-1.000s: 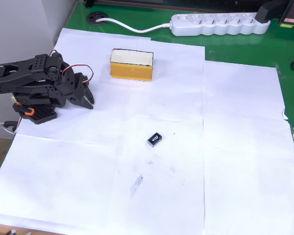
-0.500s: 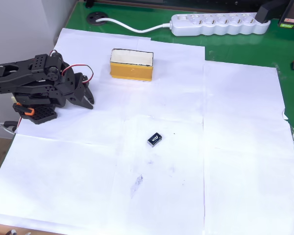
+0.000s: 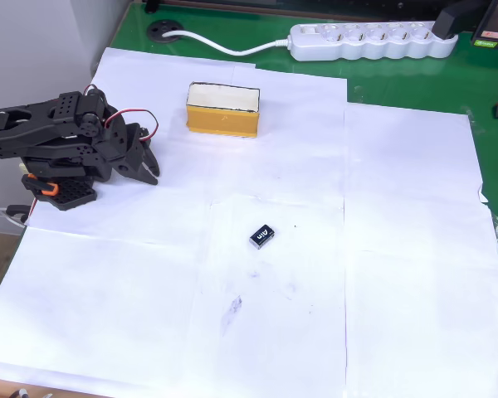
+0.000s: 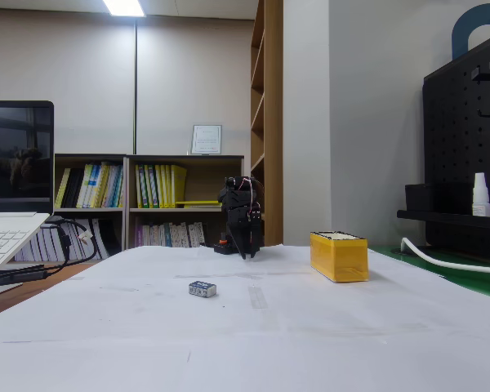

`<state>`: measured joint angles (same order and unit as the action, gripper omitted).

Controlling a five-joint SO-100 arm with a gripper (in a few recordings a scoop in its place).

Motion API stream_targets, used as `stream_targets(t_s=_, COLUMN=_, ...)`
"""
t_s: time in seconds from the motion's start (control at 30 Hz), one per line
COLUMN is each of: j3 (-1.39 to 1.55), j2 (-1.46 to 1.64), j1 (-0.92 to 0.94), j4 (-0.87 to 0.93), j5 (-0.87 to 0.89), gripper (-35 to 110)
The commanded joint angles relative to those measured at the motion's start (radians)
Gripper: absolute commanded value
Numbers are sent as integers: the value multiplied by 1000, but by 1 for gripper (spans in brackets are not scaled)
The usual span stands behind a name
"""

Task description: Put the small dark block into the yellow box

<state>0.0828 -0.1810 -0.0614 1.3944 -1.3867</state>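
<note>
1. The black SO-100 arm (image 3: 62, 153) sits folded on its base at the left edge of the overhead view, upper links doubled back over the base and orange parts showing low on it.
2. Its gripper (image 3: 149, 172) points toward the middle of the table, tips low over the white paper (image 3: 398, 274). The two fingers lie close together with nothing between them; the gripper looks closed and empty.
3. In the fixed view the arm (image 4: 241, 214) stands at the far end of the table, folded compactly, with the gripper (image 4: 247, 249) pointing down so its tips are at or just above the paper (image 4: 310, 327).
4. The small dark block (image 3: 262, 236) lies flat on the paper near the table's centre, white markings on its top face, well apart from the gripper. In the fixed view the block (image 4: 202, 288) is on the near side of the arm, to the left of the box.
5. The yellow box (image 3: 222, 109) stands on the paper toward the far edge in the overhead view, its cream inside facing up. It is apart from both the block and the arm. In the fixed view the box (image 4: 338, 256) sits right of the arm.
6. A white power strip (image 3: 365, 40) with its cable lies on the green table surface (image 3: 415, 83) beyond the paper.
7. A laptop (image 4: 8, 237) is at the left of the fixed view, with a bookshelf (image 4: 147, 204) behind the table.
</note>
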Motion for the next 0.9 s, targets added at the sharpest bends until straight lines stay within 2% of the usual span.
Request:
stream_targets(t_s=0.0, j3=21, j2=-8, j1=8, j4=92, j5=-6, gripper=0)
stream_targets(t_s=0.53, j3=21, j2=-2, j1=0, j4=83, j5=-51, gripper=1)
stream_targets(t_s=0.63, j3=38, j2=109, j1=8, j4=-25, j5=-52, gripper=1)
stream_targets(t_s=0.73, j3=152, j2=296, j1=9, j4=-173, j5=104, gripper=1)
stream_targets(t_s=0.87, j3=430, j2=580, j1=8, j4=-175, j5=278, gripper=1)
